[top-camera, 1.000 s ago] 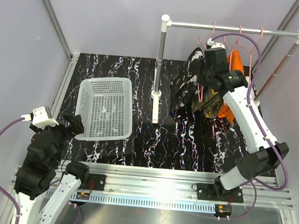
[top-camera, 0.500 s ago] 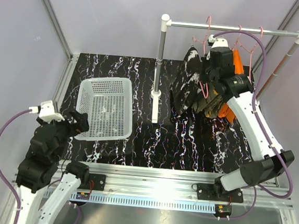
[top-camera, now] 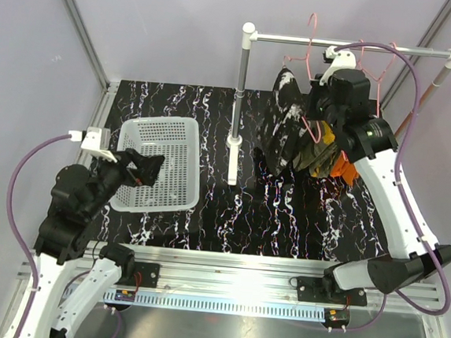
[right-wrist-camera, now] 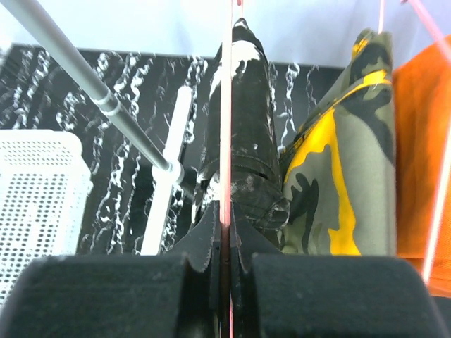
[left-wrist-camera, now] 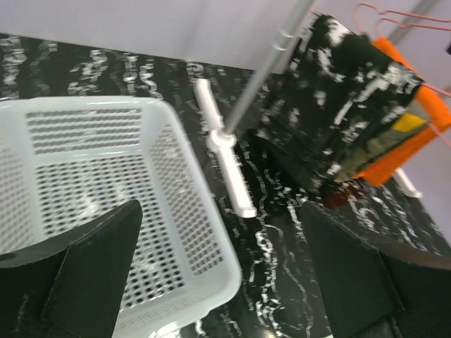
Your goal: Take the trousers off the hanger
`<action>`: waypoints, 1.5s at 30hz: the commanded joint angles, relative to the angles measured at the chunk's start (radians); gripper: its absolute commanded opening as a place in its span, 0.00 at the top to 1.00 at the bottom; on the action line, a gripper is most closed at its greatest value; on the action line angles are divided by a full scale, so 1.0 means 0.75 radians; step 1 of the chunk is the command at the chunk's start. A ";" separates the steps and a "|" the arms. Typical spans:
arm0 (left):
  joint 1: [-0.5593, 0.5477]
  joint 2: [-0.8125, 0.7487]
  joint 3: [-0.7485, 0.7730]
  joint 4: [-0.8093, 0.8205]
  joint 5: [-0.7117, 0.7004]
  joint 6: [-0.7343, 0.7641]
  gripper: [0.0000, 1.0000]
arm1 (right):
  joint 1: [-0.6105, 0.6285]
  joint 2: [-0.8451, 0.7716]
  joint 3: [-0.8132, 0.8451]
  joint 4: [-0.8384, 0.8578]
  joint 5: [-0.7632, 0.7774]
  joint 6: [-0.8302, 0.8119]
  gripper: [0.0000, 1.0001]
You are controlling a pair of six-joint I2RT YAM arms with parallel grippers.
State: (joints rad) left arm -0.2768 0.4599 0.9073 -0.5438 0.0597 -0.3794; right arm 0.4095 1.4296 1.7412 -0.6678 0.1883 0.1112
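Up at the rail: right hand pinching the dark pair's hanger

Right hand (right-wrist-camera: 225,220) is pressed together on the pink hanger (right-wrist-camera: 226,105) wire, so the dark trousers (right-wrist-camera: 243,148) draped over it hang from the grip, the hook standing above the rail (top-camera: 429,51), likely to clear it. Just beside them hang the camouflage trousers (right-wrist-camera: 331,183) and the orange trousers (right-wrist-camera: 423,141). Left hand (left-wrist-camera: 220,225) hovers spread wide over the white basket (left-wrist-camera: 84,105) on the worktop (top-camera: 285,214), seemingly placed to receive the cloth.
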 commanded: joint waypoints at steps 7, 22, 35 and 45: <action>-0.032 0.137 0.083 0.330 0.221 -0.079 0.01 | -0.002 -0.192 -0.033 0.463 -0.048 0.013 1.00; -0.779 0.514 0.447 0.177 -0.335 0.211 0.01 | -0.004 -0.660 -0.374 0.512 -0.402 0.269 1.00; -1.388 0.902 0.465 0.649 -0.663 0.467 0.01 | -0.004 -0.992 -0.501 0.361 -0.650 0.459 1.00; -1.398 1.148 0.657 0.645 -0.589 0.457 0.01 | -0.004 -1.127 -0.469 0.254 -0.732 0.529 1.00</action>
State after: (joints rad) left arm -1.3182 1.3167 1.3281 -0.1574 -0.3752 -0.0486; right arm 0.4084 0.6125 1.3277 -0.6685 -0.3164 0.4911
